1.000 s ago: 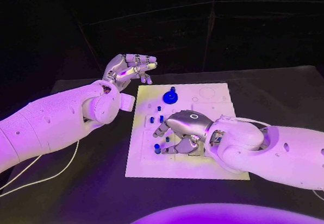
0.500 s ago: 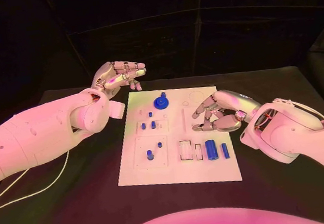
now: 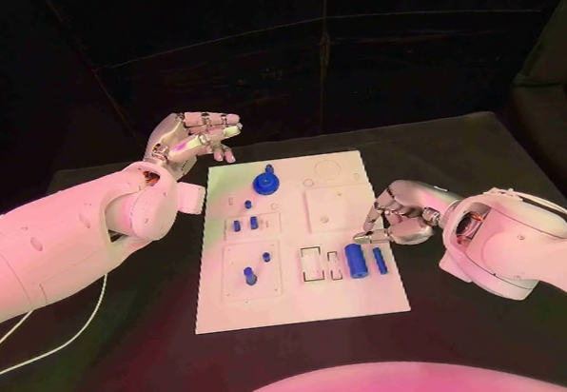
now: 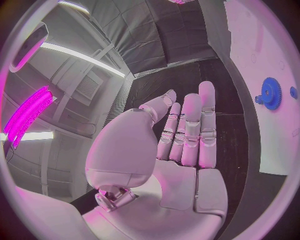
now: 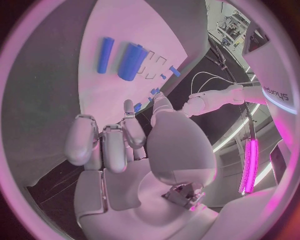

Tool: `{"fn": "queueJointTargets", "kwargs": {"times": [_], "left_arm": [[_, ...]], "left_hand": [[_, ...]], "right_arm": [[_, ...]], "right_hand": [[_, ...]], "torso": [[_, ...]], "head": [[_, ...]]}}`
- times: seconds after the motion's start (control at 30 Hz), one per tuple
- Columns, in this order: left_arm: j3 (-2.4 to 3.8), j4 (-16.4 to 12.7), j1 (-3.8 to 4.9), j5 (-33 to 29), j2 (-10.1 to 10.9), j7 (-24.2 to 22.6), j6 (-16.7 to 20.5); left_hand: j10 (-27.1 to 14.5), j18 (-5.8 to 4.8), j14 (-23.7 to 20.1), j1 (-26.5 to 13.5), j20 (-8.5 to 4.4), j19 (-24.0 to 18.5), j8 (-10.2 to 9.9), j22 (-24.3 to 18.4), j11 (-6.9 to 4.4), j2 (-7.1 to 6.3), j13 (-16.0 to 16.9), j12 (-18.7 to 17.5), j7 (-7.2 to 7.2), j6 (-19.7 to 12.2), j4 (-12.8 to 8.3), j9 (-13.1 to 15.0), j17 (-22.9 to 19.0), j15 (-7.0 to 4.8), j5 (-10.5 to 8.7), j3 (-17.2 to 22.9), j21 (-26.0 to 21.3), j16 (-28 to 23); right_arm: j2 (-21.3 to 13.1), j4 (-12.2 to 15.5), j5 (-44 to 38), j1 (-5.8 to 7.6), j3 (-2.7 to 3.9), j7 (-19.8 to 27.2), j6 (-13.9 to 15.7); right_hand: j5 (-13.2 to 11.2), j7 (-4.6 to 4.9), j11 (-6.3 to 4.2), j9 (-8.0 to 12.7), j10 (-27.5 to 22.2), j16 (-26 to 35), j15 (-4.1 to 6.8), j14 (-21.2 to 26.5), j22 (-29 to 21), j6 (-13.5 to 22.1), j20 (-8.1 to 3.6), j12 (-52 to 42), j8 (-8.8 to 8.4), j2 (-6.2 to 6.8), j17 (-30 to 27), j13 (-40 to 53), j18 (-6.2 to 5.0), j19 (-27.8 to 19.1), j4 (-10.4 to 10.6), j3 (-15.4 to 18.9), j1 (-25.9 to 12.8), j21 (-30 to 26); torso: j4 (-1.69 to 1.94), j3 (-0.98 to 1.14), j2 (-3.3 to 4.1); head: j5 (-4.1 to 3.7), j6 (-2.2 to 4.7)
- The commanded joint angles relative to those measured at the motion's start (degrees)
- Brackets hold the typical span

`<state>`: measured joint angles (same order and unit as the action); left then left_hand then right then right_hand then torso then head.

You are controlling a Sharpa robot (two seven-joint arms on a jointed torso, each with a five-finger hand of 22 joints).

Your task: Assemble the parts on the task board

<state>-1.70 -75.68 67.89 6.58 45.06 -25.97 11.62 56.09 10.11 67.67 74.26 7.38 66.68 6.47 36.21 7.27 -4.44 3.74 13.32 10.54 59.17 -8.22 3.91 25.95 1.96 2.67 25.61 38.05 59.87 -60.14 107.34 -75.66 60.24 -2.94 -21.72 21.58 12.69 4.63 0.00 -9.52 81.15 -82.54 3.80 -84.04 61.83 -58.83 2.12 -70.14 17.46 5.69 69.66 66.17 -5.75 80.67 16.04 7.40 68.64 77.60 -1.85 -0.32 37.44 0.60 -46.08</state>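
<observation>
The white task board point(image 3: 335, 291) lies in the middle of the black table. On it are a blue gear point(image 3: 266, 181) at the far end, several small blue pegs point(image 3: 245, 225) on the left side, and a thick blue cylinder point(image 3: 356, 260) beside a thin one point(image 3: 379, 260) near the right edge. My right hand point(image 3: 394, 217) hovers at the board's right edge just beyond the two cylinders, fingers curled in, with nothing seen in them. My left hand point(image 3: 192, 137) is raised past the board's far left corner and holds nothing. In the left wrist view its fingers point(image 4: 187, 132) are stretched out, with the gear point(image 4: 270, 93) off to the side.
Two empty rectangular slots point(image 3: 323, 261) sit left of the thick cylinder. A white cable point(image 3: 50, 323) trails over the table on the left. In the right wrist view the cylinders point(image 5: 131, 61) lie ahead of my right hand point(image 5: 125, 145) on the board point(image 5: 125, 25).
My right hand has drawn away from the board's near left part to its right edge, uncovering the pegs and cylinders. The camera has shifted. My left hand stays raised by the far corner.
</observation>
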Motion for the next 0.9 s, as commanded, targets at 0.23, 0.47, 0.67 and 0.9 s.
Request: {"fn": "queueJointTargets", "kwargs": {"times": [0.23, 0.47, 0.67, 0.9], "left_arm": [[-0.01, -0.18, 0.06, -0.17, 0.13, -0.09, -0.82], [-0.02, -0.31, 0.06, -0.17, 0.32, -0.09, -0.82], [-0.02, -0.4, 0.06, -0.17, 0.43, -0.09, -0.82], [-0.02, -0.39, 0.06, -0.17, 0.5, -0.07, -0.82]], "left_hand": [[-0.55, 0.37, -0.31, 0.01, 0.06, -0.36, 0.19, -0.04, -0.03, 0.41, 0.0, 0.35, 0.24, -0.22, -0.04, -0.04, -0.04, -0.02, 0.32, -0.3, -0.13, -0.16], [-0.55, 0.37, -0.31, 0.01, 0.06, -0.36, 0.19, -0.04, -0.03, 0.41, 0.0, 0.35, 0.24, -0.22, -0.04, -0.04, -0.04, -0.02, 0.32, -0.3, -0.13, -0.16], [-0.55, 0.37, -0.31, 0.01, 0.06, -0.36, 0.19, -0.04, -0.03, 0.41, 0.0, 0.35, 0.24, -0.22, -0.04, -0.04, -0.04, -0.02, 0.32, -0.3, -0.13, -0.16], [-0.55, 0.37, -0.31, 0.01, 0.06, -0.36, 0.19, -0.04, -0.03, 0.41, 0.0, 0.35, 0.24, -0.22, -0.04, -0.04, -0.04, -0.02, 0.32, -0.3, -0.13, -0.16]], "right_arm": [[2.41, -0.32, -6.79, -1.46, 0.01, -7.23, -4.13], [3.82, -1.01, -7.82, -2.58, 0.0, -7.91, -5.5], [4.84, -1.7, -8.61, -3.48, 0.0, -8.79, -6.85], [5.95, -2.61, -9.68, -3.89, 0.0, -9.66, -7.5]], "right_hand": [[-0.22, 0.04, 0.05, -0.58, -0.22, -0.43, 0.22, -2.83, 0.33, 0.58, 0.05, -0.69, 1.0, 0.01, 0.43, 1.11, 0.71, 0.26, 0.62, 0.72, 0.51, 0.3], [0.11, 0.01, 0.03, -0.88, -0.29, -0.52, 0.23, -2.85, 0.45, 0.72, 0.05, -0.82, 1.5, -0.25, 0.65, 1.44, 0.73, 0.28, 0.58, 0.94, 0.75, 0.36], [0.98, -0.01, 0.02, -1.28, -0.38, -0.57, 0.24, -2.86, 0.55, 1.06, 0.04, -0.94, 2.13, -0.53, 0.76, 1.86, 0.74, 0.27, 0.51, 1.22, 1.25, 0.4], [1.17, -0.03, 0.01, -1.44, -0.43, -0.59, 0.24, -2.86, 0.66, 1.12, 0.05, -0.93, 2.38, -0.71, 0.85, 1.95, 0.76, 0.29, 0.52, 1.3, 1.4, 0.45]], "torso": [[0.17, -0.07, 0.07], [0.14, -0.14, 0.05], [0.17, -0.1, 0.07], [0.18, -0.07, 0.04]], "head": [[0.31, -0.24], [0.41, -0.45], [0.43, -0.5], [0.55, -0.51]]}}
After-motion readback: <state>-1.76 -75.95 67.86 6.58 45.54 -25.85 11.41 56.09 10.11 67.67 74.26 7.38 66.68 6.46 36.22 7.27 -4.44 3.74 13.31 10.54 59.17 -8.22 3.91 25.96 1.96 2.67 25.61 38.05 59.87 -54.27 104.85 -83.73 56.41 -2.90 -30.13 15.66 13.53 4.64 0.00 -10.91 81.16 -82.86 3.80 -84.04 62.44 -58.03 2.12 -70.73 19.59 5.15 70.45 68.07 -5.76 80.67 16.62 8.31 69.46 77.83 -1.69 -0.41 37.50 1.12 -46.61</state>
